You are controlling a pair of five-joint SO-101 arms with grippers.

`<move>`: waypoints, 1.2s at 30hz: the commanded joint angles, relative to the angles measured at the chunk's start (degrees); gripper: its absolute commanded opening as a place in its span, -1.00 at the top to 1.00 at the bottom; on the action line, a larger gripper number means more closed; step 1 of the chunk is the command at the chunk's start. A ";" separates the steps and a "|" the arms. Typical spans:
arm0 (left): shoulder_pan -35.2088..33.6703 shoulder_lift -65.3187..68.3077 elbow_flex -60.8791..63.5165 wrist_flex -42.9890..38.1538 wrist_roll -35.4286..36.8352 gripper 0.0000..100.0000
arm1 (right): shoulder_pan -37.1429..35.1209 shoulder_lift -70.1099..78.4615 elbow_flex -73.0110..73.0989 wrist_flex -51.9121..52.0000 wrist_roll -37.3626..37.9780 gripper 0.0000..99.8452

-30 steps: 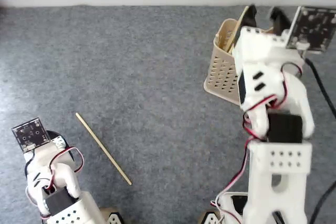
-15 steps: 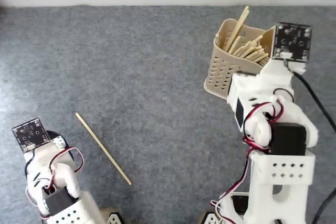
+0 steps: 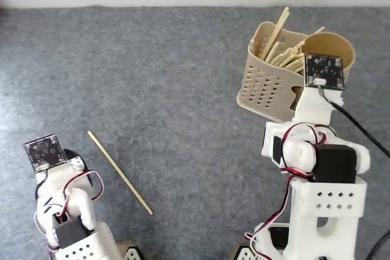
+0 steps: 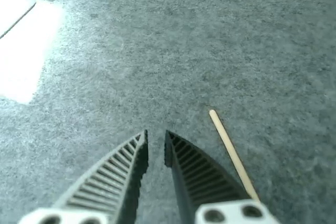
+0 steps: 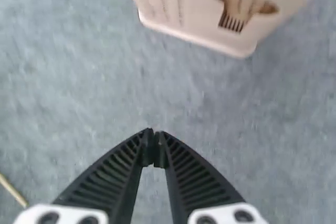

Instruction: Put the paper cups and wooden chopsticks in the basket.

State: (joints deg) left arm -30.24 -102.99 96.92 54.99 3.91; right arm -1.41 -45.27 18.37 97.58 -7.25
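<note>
Left wrist view: left gripper slightly parted near a chopstick; right gripper pressed closed.

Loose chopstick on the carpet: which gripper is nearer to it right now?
Left. The left gripper hangs just beside one end of the chopstick; the right gripper is far off, by the basket.

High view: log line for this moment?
basket: holds chopsticks | paper cup: at basket | loose chopstick: on table | left gripper: slightly parted | right gripper: shut
</note>
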 commanded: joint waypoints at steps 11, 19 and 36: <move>9.93 -0.09 -7.25 6.95 0.00 0.89 | 8.13 -22.73 22.07 -6.64 -0.18 0.98; 18.64 -0.09 -7.25 7.30 -0.09 0.89 | 8.48 -41.98 31.38 -7.08 -0.18 0.98; 22.95 1.76 -12.35 11.25 0.09 0.89 | 8.13 -57.98 50.20 -13.41 -0.09 0.98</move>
State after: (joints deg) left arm -7.12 -102.81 89.54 65.01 3.82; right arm 6.51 -102.42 67.87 85.27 -7.25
